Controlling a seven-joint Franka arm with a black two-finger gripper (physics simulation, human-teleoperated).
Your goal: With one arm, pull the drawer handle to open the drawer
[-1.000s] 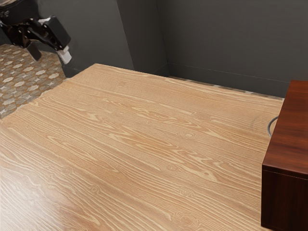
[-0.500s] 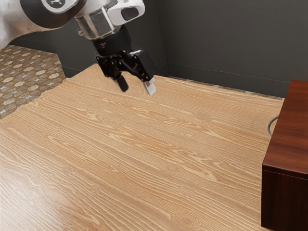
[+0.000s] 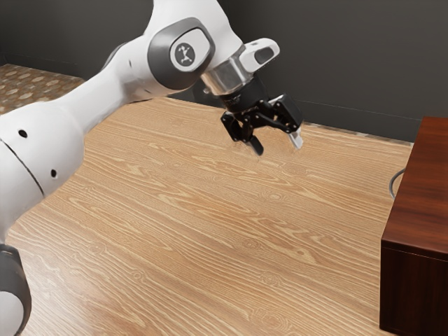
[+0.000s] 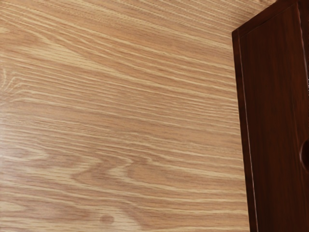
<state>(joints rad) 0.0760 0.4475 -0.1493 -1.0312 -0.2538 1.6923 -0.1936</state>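
Note:
A dark reddish-brown drawer cabinet (image 3: 418, 231) stands at the exterior view's right edge of the wooden table (image 3: 182, 224). A thin grey curved handle (image 3: 396, 183) pokes out from its left side. My gripper (image 3: 277, 143) hovers above the table's back middle, well to the left of the cabinet, fingers spread open with nothing between them. In the wrist view the cabinet (image 4: 275, 121) appears as a dark wooden panel beside the light table top (image 4: 116, 121).
A dark grey wall (image 3: 336, 49) runs along the back of the table. Patterned floor tiles (image 3: 35, 78) lie beyond the table's far left corner. My white arm (image 3: 105, 91) crosses the exterior view's left side.
My arm has swept from the exterior view's upper left toward the right, bringing the open gripper over the table and closer to the cabinet.

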